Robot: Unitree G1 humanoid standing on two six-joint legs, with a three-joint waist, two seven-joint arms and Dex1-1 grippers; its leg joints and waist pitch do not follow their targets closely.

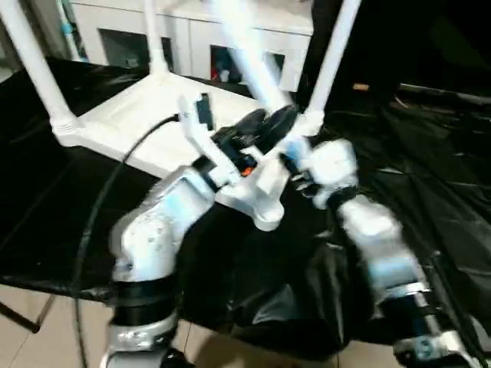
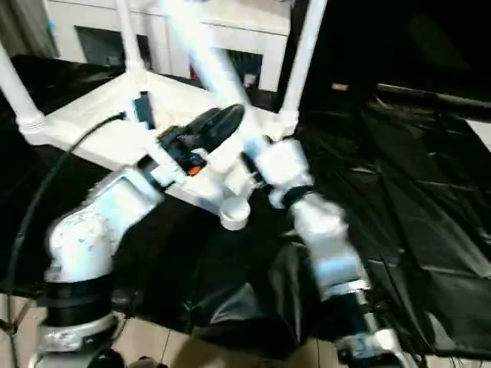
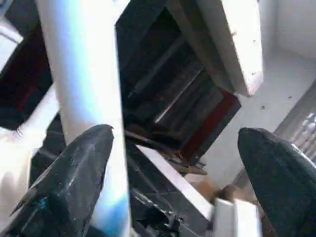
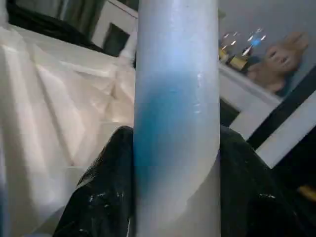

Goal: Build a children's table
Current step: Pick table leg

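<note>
The children's table (image 1: 130,115) lies upside down on a black-covered surface, and three white legs stand in its corner sockets: a left one (image 1: 37,69), a back one (image 1: 153,34) and a right one (image 1: 334,54). A fourth leg (image 1: 247,54) leans tilted above the near corner socket (image 1: 265,218). My right gripper (image 4: 177,197) is shut on this leg, with black fingers (image 4: 101,192) on both sides of the tube. My left gripper (image 3: 173,173) is open wide next to it, and the leg (image 3: 84,89) rests beside one finger (image 3: 74,182).
A white cabinet (image 1: 192,34) with glass doors stands behind the table. Crumpled black sheeting (image 1: 430,192) covers the surface and hangs over its near edge. A black cable (image 1: 100,199) loops beside my left arm. Tiled floor (image 1: 31,337) shows below.
</note>
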